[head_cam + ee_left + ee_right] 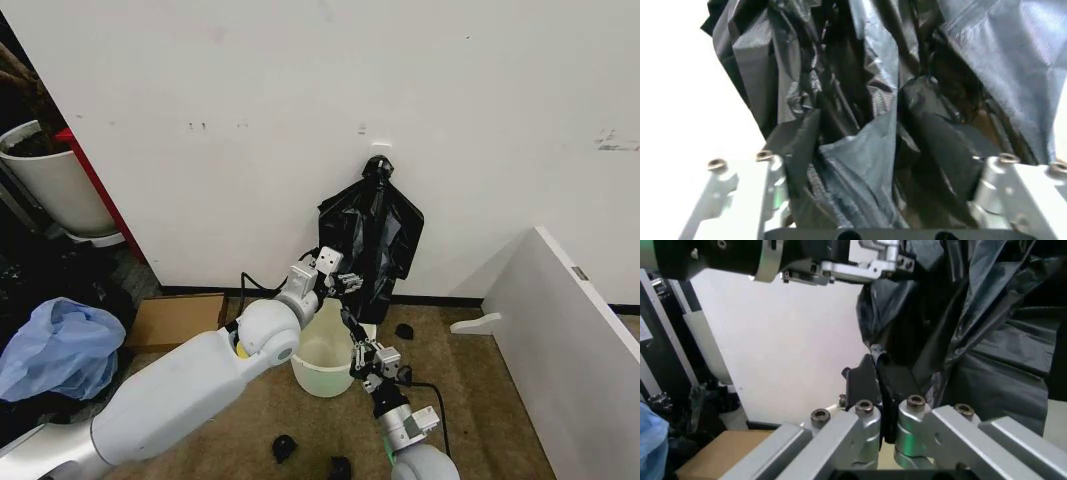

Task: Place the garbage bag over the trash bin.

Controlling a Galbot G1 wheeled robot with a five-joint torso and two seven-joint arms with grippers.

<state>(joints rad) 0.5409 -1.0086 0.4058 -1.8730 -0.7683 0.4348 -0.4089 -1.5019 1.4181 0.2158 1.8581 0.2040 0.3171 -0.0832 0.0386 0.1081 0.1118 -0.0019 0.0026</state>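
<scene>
my right fingers (897, 432) are pinching the garbage bag (372, 235), left fingers (777, 187) spread around it, trash bin (322, 368) still unlined.

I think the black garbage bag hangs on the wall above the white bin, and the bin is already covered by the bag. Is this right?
Not fully. The garbage bag does hang on the wall above the trash bin, but the bin is not covered: the head view shows its rim and pale inside open. The left tool and right tool are at the bag's lower part.
</scene>
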